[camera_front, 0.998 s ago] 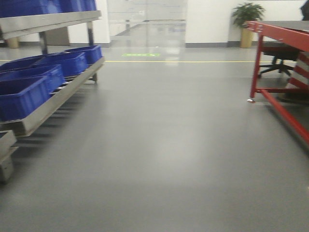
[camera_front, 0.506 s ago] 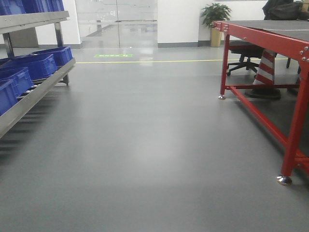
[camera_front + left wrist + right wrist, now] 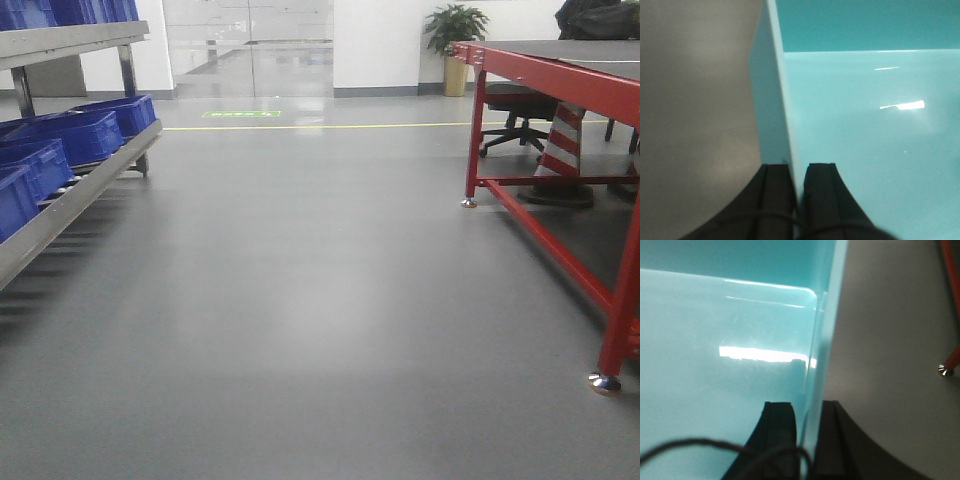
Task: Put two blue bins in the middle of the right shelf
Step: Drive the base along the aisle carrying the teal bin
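In both wrist views I hold one blue bin, which looks light cyan there. My left gripper (image 3: 797,167) is shut on the bin's left side wall (image 3: 776,100), one finger outside and one inside. My right gripper (image 3: 807,404) is shut on its right side wall (image 3: 824,330) in the same way. The bin's smooth inside floor (image 3: 865,125) is empty and also shows in the right wrist view (image 3: 715,340). Grey floor lies under it. Neither the held bin nor the grippers show in the front view. The right shelf middle is out of view.
A steel rack (image 3: 70,195) stands at the left with several dark blue bins (image 3: 75,135) on its low tier. A red-framed table (image 3: 545,85) stands at the right, its foot (image 3: 603,382) near me. A striped cone (image 3: 562,140), an office chair and a potted plant (image 3: 455,45) are farther back. Grey floor (image 3: 300,300) lies between.
The front view has swung right: the rack slid towards the left edge and more of the red table came into view. In the last half second the scene shifted only slightly.
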